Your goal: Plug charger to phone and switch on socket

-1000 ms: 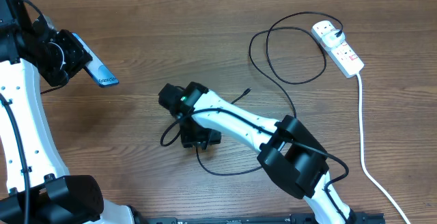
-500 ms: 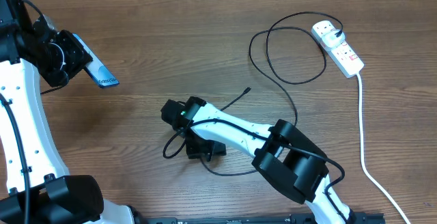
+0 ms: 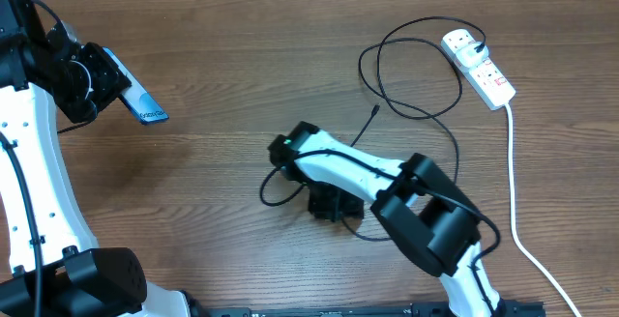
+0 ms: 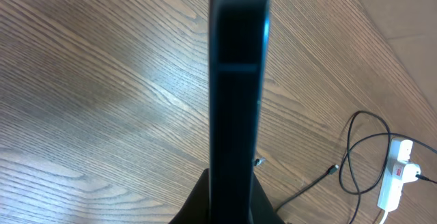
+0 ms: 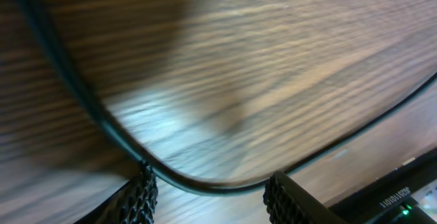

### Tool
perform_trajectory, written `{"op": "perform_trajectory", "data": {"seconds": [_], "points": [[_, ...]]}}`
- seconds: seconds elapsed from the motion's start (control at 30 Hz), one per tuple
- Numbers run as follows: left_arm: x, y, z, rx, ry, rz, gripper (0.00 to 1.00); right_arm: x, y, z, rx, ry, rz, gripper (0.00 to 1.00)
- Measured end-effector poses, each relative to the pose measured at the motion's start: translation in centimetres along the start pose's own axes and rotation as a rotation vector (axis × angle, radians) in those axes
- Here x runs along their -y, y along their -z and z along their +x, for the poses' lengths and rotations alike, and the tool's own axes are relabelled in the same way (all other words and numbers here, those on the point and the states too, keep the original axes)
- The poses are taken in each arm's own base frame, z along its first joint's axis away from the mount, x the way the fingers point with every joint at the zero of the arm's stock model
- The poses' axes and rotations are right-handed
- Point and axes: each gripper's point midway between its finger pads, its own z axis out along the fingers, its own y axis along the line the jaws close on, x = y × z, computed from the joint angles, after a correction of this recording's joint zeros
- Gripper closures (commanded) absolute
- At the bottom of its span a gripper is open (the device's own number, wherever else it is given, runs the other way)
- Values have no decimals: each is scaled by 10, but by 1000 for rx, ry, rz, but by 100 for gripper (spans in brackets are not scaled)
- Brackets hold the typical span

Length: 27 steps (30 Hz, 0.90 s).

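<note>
Phone (image 3: 141, 101): clamped in left hand (image 3: 97, 77) | charger (image 5: 171, 178): between parted right hand (image 5: 212, 197)

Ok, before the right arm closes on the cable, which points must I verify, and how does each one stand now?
1. Phone secure in the left gripper: ok, clamped.
2. Charger cable inside the right gripper: ok, it crosses the gap between the open jaws.
3. Grasp close to the plug tip: not ok, the tip lies well apart from the gripper.
4. White plug head in the socket: ok, it appears seated.
5. Socket switch on: cannot tell, too small.
6. Phone's port facing the tip: cannot tell.
</note>
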Motion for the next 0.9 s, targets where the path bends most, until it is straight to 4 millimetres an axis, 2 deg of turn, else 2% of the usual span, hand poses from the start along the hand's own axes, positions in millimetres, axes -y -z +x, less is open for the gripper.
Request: {"op": "perform_trajectory", "data": {"seconds": [0.17,0.3,0.4,0.5,0.53,0.6,0.63,0.73,0.83,0.9], "points": [[0,0,0,0,0,0,96,34,-17,-1,-71,-62,42,55],[0,0,0,0,0,0,96,57,-26,-5,-136,-120,77,55],[0,0,0,0,0,0,96,68,-28,-9,-147,-143,91,53],[0,0,0,1,0,0,96,70,-23,-12,-115,-147,67,49],[0,0,0,1,0,0,96,70,-18,-14,-97,-146,46,46],[0,0,0,1,0,0,96,71,0,-17,-46,-153,-19,25],[0,0,0,1,0,0,96,72,8,-18,-24,-156,-47,21],[0,0,0,1,0,0,96,73,47,-35,90,-185,-199,22],[0,0,0,1,0,0,96,74,84,-68,221,-244,-377,27],[0,0,0,1,0,0,96,79,98,-93,291,-288,-454,28]]}}
